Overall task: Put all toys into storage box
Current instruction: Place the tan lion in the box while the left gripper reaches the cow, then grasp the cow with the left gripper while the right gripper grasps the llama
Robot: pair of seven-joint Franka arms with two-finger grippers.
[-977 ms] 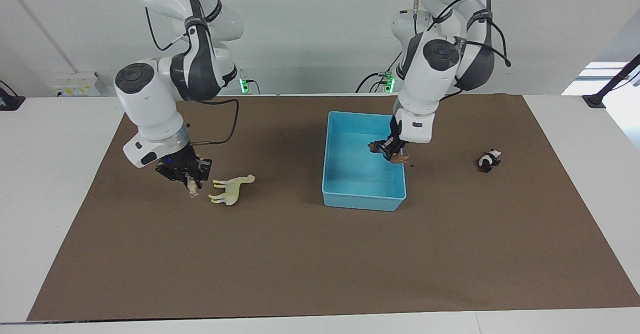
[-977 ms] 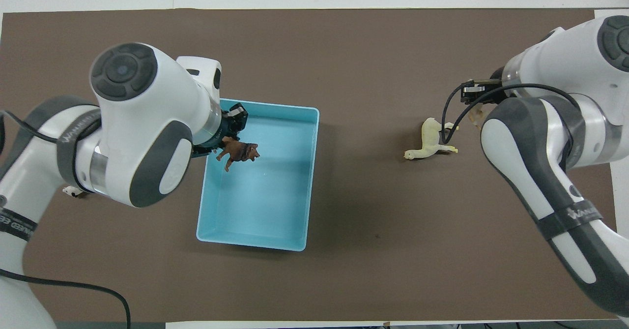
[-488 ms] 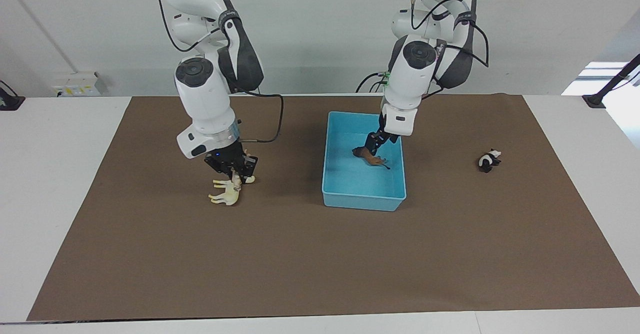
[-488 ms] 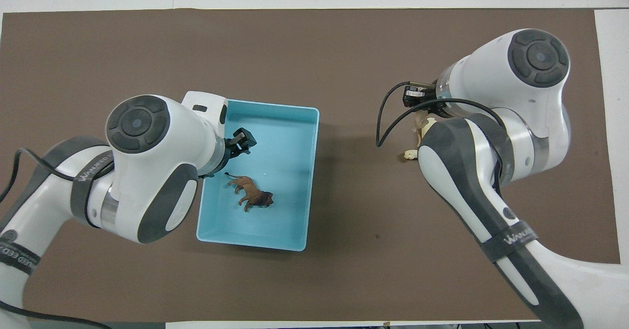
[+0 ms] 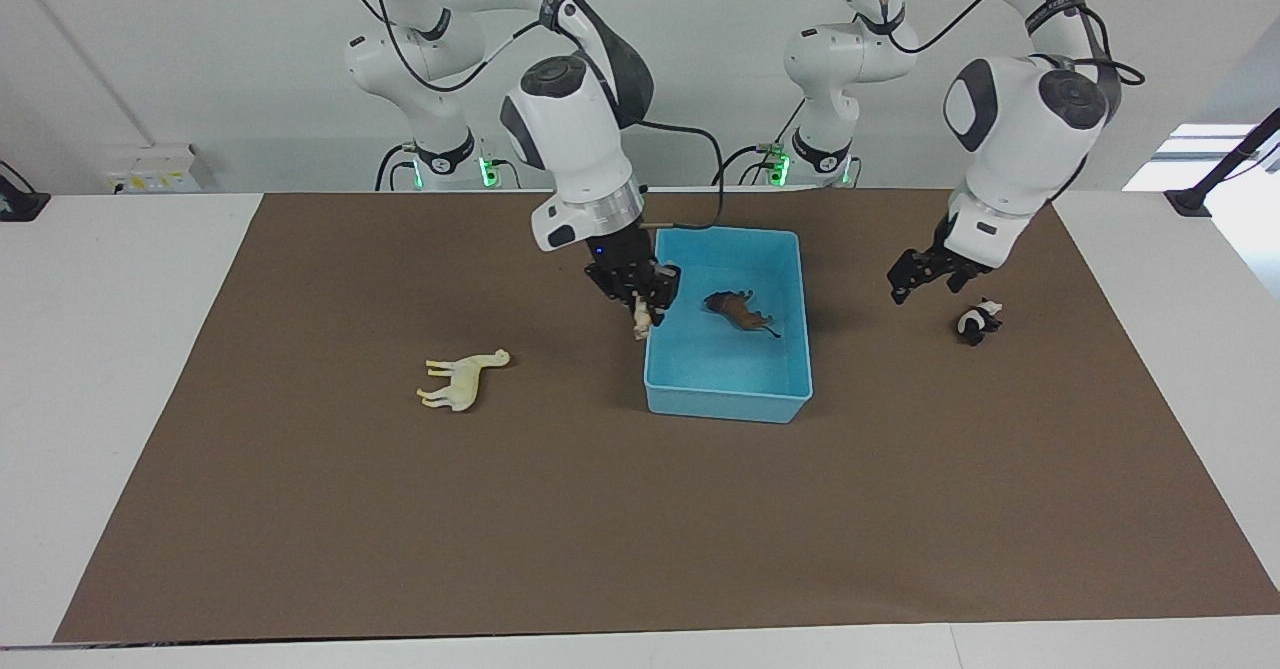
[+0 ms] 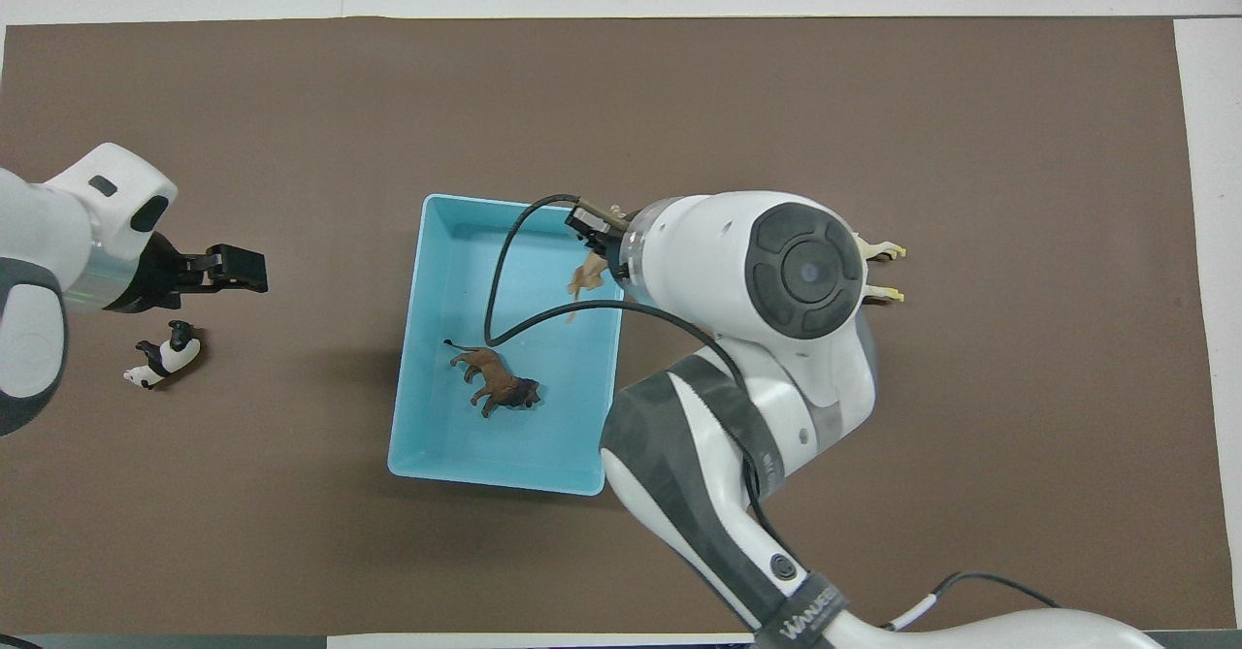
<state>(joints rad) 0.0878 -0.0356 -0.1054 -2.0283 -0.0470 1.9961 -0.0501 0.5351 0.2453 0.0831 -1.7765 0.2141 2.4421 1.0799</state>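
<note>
Right end effector point(image 5: 640, 301) clamped on tan spotted toy point(image 5: 641, 321) over the storage box point(image 5: 727, 401) wall. Dark brown toy point(image 5: 741, 311) lies in box. Left end effector point(image 5: 925, 274), fingers apart, above counter point(image 5: 640, 509) near panda point(image 5: 978, 321); cream toy point(image 5: 462, 379) well apart, unobstructed

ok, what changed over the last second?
Left gripper let go of the brown lion, now lying in the blue storage box, and swung out over the mat by the panda. Right gripper carried the small tan figurine from beside the cream long-necked animal to the box's edge. Cream animal, panda and box stayed put.
</note>
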